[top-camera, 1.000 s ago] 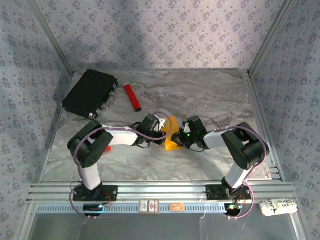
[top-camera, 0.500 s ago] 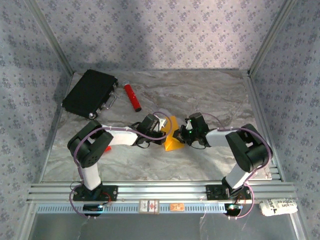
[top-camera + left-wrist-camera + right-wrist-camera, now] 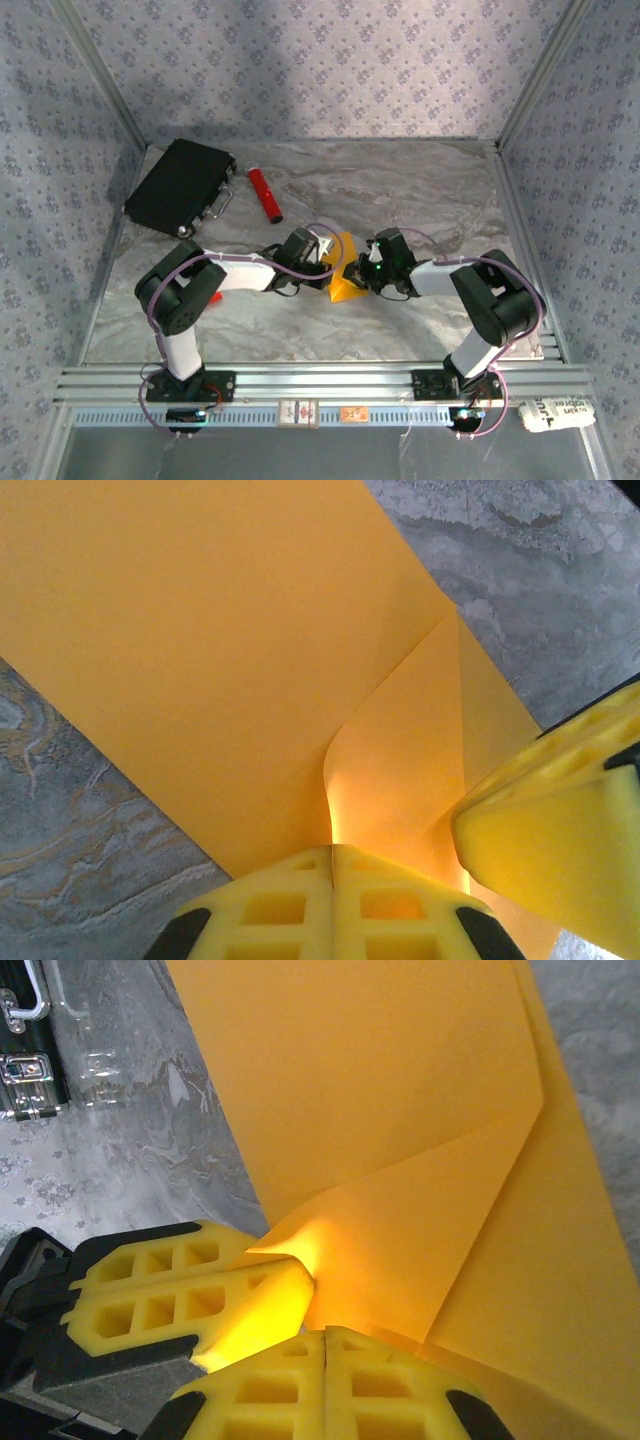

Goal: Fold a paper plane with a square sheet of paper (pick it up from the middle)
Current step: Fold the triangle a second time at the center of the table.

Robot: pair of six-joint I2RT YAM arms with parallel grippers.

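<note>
The left tool (image 3: 333, 895) and right tool (image 3: 327, 1370) each pinch the plain orange sheet of paper (image 3: 200, 630).

Nothing legible anywhere just now. In the top view, a white wrapped item (image 3: 556, 412) at the right end of the aluminium rail (image 3: 400, 382) carries dark print, but the letters are too small and blurred to read. A pale tag (image 3: 297, 411) and an orange tag (image 3: 352, 413) sit on the rail's front strip, and their markings cannot be made out either.
</note>
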